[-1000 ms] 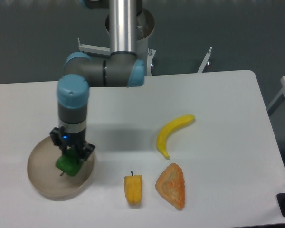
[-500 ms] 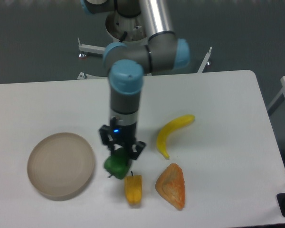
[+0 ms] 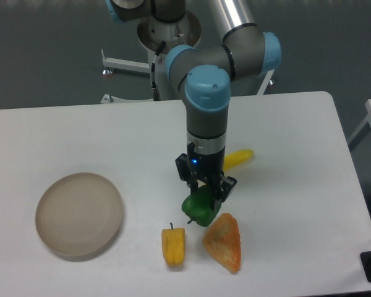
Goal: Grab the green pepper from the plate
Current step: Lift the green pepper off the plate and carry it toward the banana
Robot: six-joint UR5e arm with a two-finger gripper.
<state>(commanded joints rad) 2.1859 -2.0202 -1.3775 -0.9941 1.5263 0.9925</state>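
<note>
The green pepper [image 3: 198, 209] is small, glossy and bright green. My gripper [image 3: 203, 197] is shut on it and holds it above the table, between the yellow-orange pepper and the orange wedge, far right of the plate. The plate [image 3: 80, 214] is round, beige-grey and shallow, at the front left of the table, with nothing on it.
A yellow-orange pepper [image 3: 174, 246] lies just left below the held pepper. An orange wedge-shaped piece [image 3: 224, 242] lies just right below it. A yellow banana [image 3: 237, 158] lies behind the arm, partly hidden. The table's right edge is at the far right.
My gripper has carried the green pepper off the plate and to the right, from over the plate to above the spot between the yellow-orange pepper and the orange wedge.
</note>
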